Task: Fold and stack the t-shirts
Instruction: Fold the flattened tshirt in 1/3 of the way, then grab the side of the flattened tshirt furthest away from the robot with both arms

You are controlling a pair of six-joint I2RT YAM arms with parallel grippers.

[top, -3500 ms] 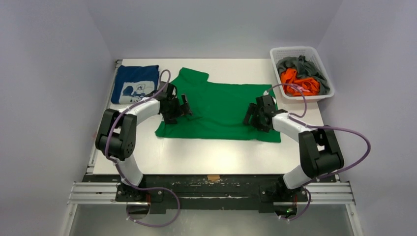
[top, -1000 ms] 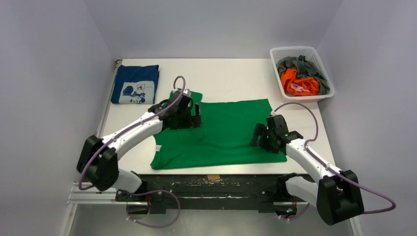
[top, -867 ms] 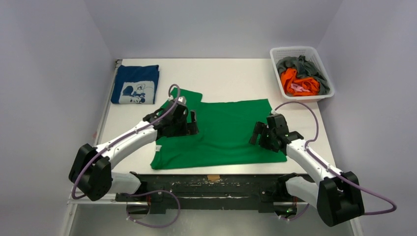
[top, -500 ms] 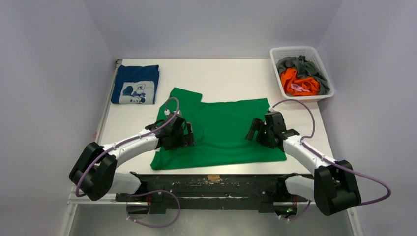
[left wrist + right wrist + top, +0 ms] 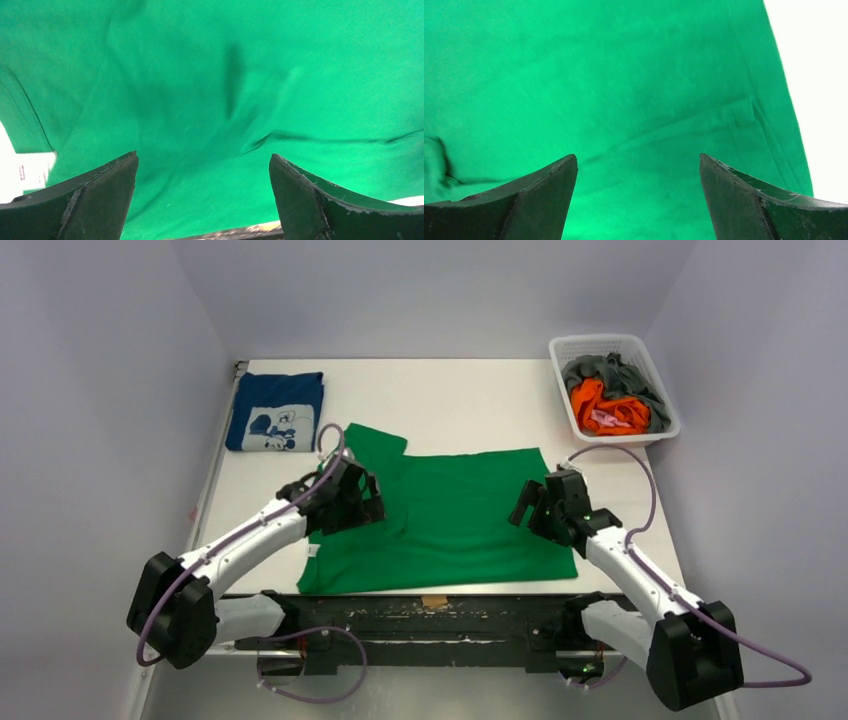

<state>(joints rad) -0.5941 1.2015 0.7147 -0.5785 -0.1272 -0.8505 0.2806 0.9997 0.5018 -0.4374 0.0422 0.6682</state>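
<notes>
Green t-shirt (image 5: 455, 520) lies flat — reaching the table's (image 5: 480, 400) near edge.

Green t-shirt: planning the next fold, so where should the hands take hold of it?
The green t-shirt lies flat, so probably pinch its far side from above, left hand on the left sleeve, right hand on the right corner.

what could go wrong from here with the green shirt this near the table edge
1. The green t-shirt has its near hem at the near edge of the table; a pull toward the arm bases could slide it off.
2. Creases run across the cloth under the open left gripper; closing there might pinch a ridge and fold it crooked.
</notes>
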